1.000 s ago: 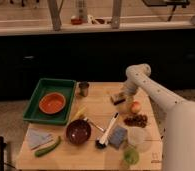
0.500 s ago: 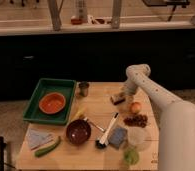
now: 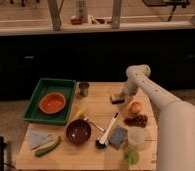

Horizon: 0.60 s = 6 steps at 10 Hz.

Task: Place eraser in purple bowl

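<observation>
The eraser (image 3: 116,99), a small tan block with a dark underside, lies on the wooden table (image 3: 66,160) at its far right. My gripper (image 3: 122,94) hangs at the end of the white arm (image 3: 156,97), right above the eraser and touching or nearly touching it. The purple bowl (image 3: 78,131), dark maroon with a reddish-brown inside, stands empty near the table's front middle, well to the left of the gripper and nearer the camera.
A green tray (image 3: 37,95) holding an orange bowl (image 3: 52,103) is at the left. A metal cup (image 3: 83,88) stands at the back. A black-and-white brush (image 3: 110,129), a blue-grey pad (image 3: 118,137), an orange fruit (image 3: 136,107), grapes (image 3: 136,120) and a clear cup (image 3: 137,136) lie between eraser and front edge.
</observation>
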### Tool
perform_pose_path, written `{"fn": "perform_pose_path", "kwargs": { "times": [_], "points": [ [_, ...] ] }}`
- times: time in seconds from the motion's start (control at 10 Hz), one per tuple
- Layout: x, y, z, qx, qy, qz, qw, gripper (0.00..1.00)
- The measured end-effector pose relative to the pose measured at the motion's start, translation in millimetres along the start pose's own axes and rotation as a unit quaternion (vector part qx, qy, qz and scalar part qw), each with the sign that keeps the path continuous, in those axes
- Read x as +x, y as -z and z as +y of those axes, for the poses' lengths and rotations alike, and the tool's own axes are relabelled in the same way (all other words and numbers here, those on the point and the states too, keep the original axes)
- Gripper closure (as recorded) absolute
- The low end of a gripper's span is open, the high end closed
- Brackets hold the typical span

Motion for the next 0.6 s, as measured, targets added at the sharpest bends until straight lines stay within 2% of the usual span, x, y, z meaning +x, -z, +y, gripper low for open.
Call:
{"fn": "perform_pose_path", "kwargs": {
  "times": [0.1, 0.2, 0.3, 0.6],
  "points": [
    [-0.4, -1.7, 0.0, -0.001, 0.001, -0.001, 1.0000, 0.80],
    [-2.7, -3.8, -0.3, -0.003, 0.005, -0.002, 1.0000, 0.96],
    [-4.1, -4.2, 0.2, -0.005, 0.008, -0.002, 1.0000, 1.00],
    [-11.9, 2.7, -0.3, -0.005, 0.029, -0.010, 0.9995, 1.00]
  ]
}}
